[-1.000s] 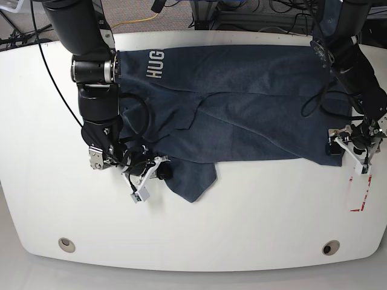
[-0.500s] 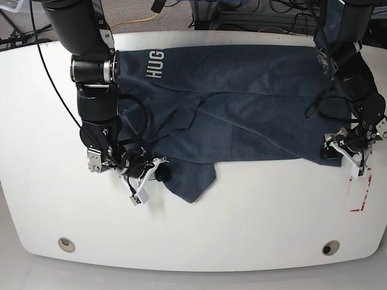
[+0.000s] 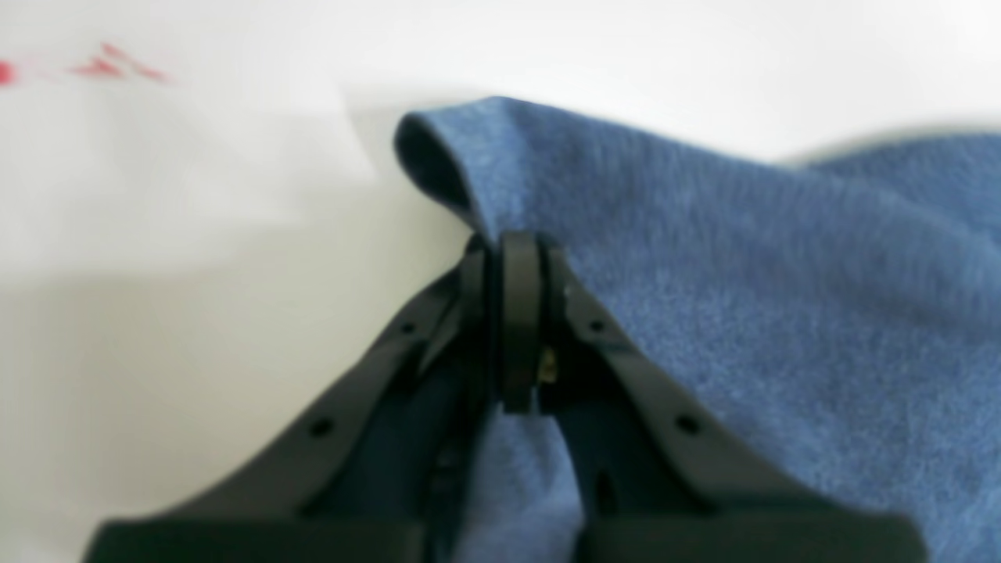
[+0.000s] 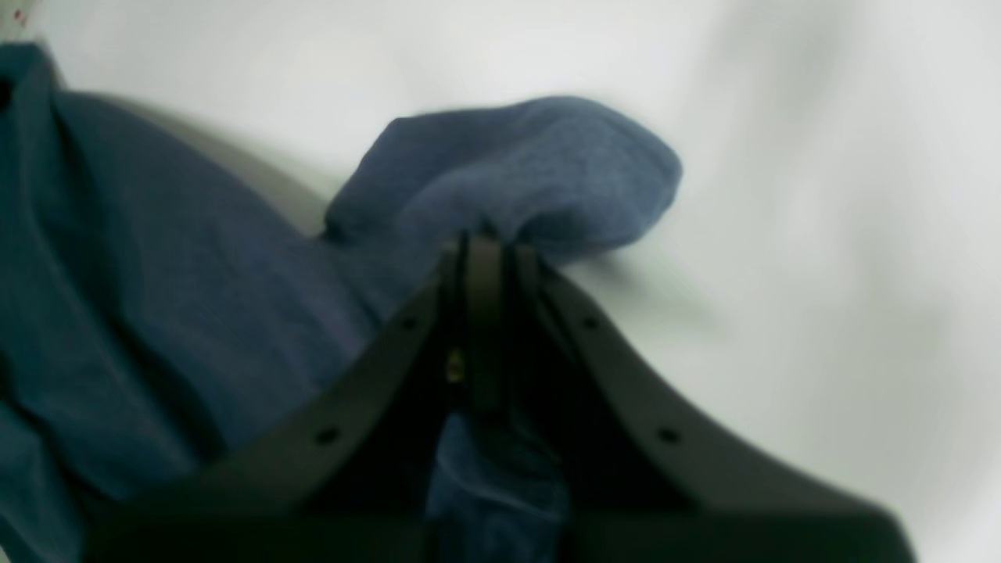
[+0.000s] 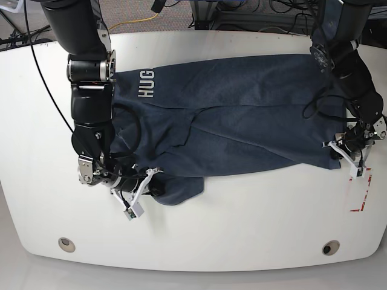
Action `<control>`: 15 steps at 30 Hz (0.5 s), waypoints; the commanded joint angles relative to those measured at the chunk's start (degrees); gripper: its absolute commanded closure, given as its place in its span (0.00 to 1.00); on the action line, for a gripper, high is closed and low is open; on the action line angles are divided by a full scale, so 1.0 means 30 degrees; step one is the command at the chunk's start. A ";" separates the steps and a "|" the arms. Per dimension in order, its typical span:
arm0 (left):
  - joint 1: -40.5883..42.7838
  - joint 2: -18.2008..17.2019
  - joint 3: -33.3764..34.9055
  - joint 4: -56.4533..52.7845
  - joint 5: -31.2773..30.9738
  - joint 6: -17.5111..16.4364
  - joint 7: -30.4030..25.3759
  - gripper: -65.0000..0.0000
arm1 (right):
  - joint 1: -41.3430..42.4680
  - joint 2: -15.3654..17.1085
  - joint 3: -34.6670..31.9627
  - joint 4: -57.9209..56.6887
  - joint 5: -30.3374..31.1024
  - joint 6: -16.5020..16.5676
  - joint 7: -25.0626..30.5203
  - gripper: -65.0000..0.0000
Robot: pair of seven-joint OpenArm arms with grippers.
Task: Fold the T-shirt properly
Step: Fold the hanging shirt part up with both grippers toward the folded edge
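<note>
Your left gripper [image 3: 518,258] is clamped tight on a T-shirt [image 5: 242,115] edge at the base view's right. Your right gripper [image 4: 485,250] pinches cloth at lower left.

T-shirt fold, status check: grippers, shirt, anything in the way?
Left gripper shut on T-shirt corner. Right gripper shut on opposite near corner. Shirt spread on table, partly folded, wrinkled. Nothing in the way.
</note>
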 commanded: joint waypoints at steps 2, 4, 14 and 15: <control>0.0061 -0.0032 0.0241 0.2054 -0.0248 -0.0026 -0.0464 1.00 | 0.0638 0.0432 0.0110 0.1419 0.0308 0.0171 -0.0138 1.00; 0.0441 0.0085 0.0593 0.2962 -0.0248 -0.0026 -0.0464 1.00 | 0.0580 0.0461 0.0110 0.2210 0.0308 0.0171 -0.0255 1.00; 0.2815 0.1228 0.1120 0.8295 -0.0277 -0.0026 -0.0464 1.00 | 0.0052 0.1047 0.0227 0.5287 0.0308 0.0201 -0.2131 1.00; 0.3050 0.1257 0.1150 0.8735 -0.0277 -0.0026 -0.0464 1.00 | 0.0023 0.1106 0.0227 0.5521 0.0308 0.0201 -0.2394 1.00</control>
